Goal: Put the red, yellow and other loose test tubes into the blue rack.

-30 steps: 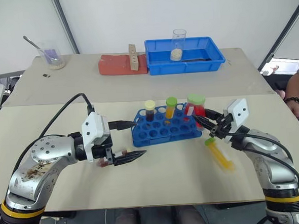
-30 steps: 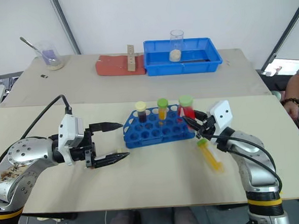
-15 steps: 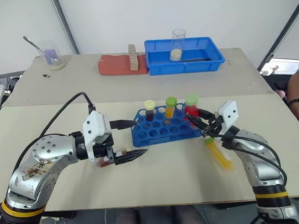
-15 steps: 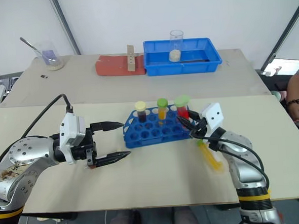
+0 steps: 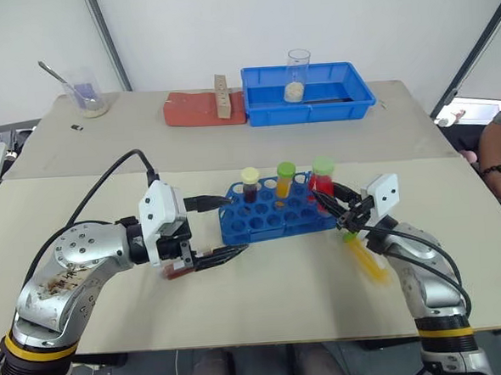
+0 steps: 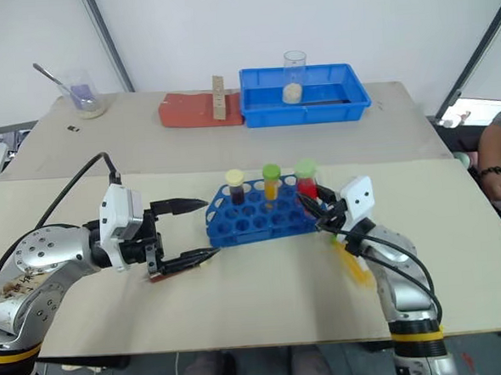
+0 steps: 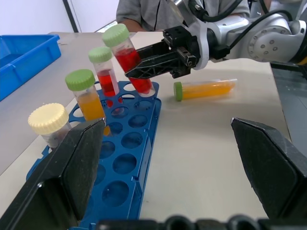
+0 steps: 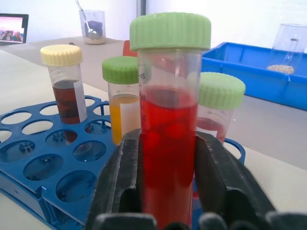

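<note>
Right pincer (image 5: pixel 330 205) level, straddling red tube (image 8: pixel 168 139), left pincer (image 5: pixel 222 229) level

The two head views look forward and down from above the near table (image 5: pixel 266 305), taking in both arms, the blue rack (image 5: pixel 274 217) at the middle, and a second table behind with a blue tray (image 5: pixel 309 99); they share the whole scene, the right eye's picture set slightly sideways of the left's. The left wrist view sits low and close beside the rack (image 7: pixel 120 158), facing along the tabletop toward the right gripper (image 7: pixel 144 60) and a yellow tube (image 7: pixel 204 89) lying beyond. The right wrist view looks from very near, level with the capped tubes, across the rack (image 8: pixel 43 163) toward the tray (image 8: pixel 249 72). Both wrist views share the rack and its standing tubes.
</note>
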